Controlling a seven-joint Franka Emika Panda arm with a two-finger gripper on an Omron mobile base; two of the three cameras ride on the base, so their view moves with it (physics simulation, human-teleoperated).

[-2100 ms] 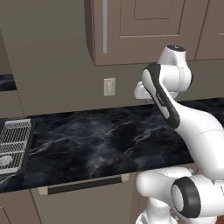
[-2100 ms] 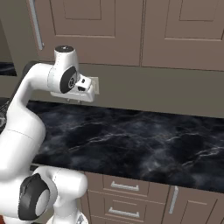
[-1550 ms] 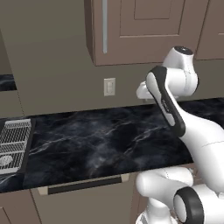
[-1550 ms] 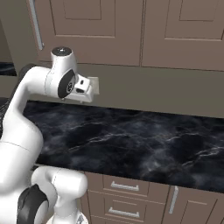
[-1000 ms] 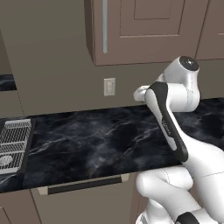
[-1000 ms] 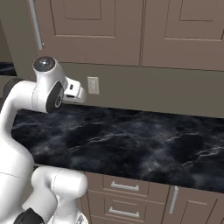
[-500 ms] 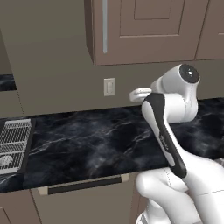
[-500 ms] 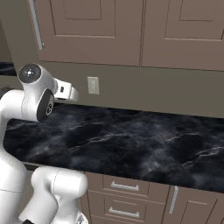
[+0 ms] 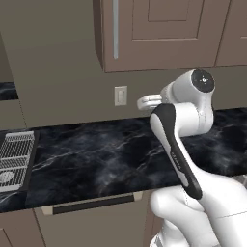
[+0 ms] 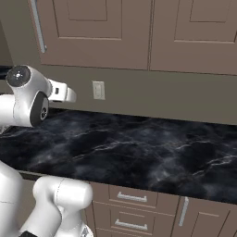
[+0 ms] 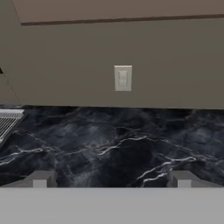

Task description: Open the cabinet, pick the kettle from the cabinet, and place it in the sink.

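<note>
The cabinet point(image 9: 159, 34) hangs on the wall above the counter, its doors shut, with a long silver bar handle point(image 9: 115, 29) on the left door; the handle also shows in the right base view point(image 10: 38, 25). The kettle is hidden. My gripper point(image 9: 144, 102) hovers above the black counter, below the cabinet and right of the wall outlet; it also shows from the other side point(image 10: 69, 95). In the hand view my gripper point(image 11: 111, 179) is open, its fingertips point(image 11: 41, 178) far apart with nothing between them, facing the wall. I cannot make out the sink.
A white wall outlet point(image 9: 120, 95) sits under the cabinet. A silver wire rack point(image 9: 14, 154) in a dark frame lies at the counter's left end. The black marble counter point(image 10: 139, 148) runs right, with beige drawers point(image 10: 132, 199) below.
The arm has swung its upper joints sideways and lower, and the hand has crept a little left toward the outlet. The jaws stay wide open. The cabinet is still shut.
</note>
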